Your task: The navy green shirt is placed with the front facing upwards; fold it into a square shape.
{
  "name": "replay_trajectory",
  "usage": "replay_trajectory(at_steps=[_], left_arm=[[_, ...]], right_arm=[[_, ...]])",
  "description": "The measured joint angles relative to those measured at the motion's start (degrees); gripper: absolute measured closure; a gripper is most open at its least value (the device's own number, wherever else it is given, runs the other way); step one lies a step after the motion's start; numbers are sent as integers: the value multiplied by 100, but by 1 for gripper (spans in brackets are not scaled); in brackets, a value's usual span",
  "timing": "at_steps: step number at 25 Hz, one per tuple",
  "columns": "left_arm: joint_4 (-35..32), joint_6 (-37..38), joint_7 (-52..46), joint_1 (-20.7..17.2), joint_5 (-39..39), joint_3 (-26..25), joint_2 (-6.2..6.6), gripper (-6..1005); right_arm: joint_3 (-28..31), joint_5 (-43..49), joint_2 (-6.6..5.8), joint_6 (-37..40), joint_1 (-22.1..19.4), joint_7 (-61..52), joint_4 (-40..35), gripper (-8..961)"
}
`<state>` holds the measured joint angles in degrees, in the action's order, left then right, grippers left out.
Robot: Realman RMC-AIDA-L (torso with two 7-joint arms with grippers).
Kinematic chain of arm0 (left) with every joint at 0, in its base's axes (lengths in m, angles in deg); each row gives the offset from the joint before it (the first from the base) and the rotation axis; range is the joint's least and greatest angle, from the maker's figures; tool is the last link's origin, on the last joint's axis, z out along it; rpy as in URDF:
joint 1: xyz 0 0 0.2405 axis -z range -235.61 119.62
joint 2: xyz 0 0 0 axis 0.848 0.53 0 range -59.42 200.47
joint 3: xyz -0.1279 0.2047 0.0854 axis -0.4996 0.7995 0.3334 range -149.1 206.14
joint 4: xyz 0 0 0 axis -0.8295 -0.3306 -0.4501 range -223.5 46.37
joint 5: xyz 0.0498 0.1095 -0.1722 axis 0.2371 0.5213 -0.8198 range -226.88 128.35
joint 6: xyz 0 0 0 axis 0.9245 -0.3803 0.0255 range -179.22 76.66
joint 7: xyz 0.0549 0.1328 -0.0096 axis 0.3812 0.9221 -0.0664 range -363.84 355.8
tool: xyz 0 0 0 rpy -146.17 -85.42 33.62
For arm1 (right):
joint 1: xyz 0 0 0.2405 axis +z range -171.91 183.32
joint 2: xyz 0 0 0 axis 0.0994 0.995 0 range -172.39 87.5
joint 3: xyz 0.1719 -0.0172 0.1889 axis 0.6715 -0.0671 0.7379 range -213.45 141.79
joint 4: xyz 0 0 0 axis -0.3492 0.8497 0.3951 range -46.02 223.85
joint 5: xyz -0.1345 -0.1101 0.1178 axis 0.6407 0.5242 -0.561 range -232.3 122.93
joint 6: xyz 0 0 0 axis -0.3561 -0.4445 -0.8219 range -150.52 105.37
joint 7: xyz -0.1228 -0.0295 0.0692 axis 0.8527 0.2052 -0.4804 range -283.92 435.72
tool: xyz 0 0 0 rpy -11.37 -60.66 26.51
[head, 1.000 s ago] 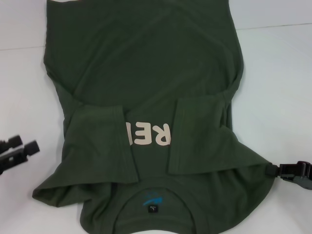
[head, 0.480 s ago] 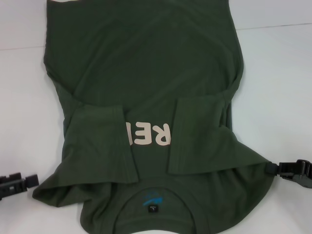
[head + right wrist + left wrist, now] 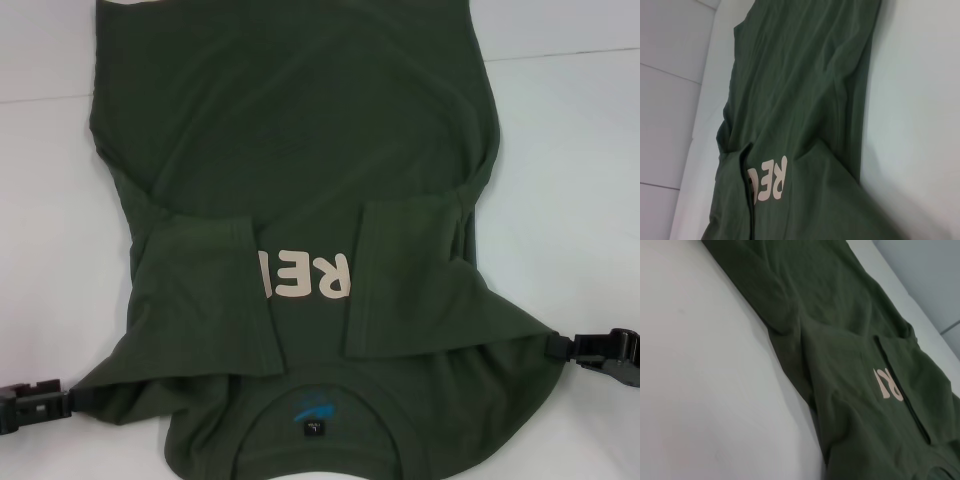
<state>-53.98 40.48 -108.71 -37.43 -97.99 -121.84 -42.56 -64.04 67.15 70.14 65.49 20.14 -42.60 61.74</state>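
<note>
Navy green shirt (image 3: 300, 170): lies flat on the white tabletop (image 3: 570, 160), front up, collar toward the robot, both sleeves folded in over the pale lettering (image 3: 305, 277).
Left hand (image 3: 62, 400): low at the shirt's near left shoulder corner, tips at the fabric edge; grip state cannot be told.
Right hand (image 3: 560, 347): at the near right shoulder corner, tips closed on the cloth; it has pinched the fabric.
Shirt relative to hands: spans the gap between them, hem at the far side.
Step (judged): taking both shoulder corners for the lengthwise fold.
Risk: a hand may catch only the top layer or miss the edge, so one corner lifts alone and the fold skews.
Risk: the tucked sleeves may slide out if the corners rise unevenly.
</note>
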Motion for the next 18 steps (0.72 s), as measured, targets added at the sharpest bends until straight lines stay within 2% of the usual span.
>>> replay_trajectory(at_steps=[18], left_arm=[[-84,-76,-24,246,153,165,-88,124]], right_arm=[[0,8,-9,-1,-12,17,21,911]])
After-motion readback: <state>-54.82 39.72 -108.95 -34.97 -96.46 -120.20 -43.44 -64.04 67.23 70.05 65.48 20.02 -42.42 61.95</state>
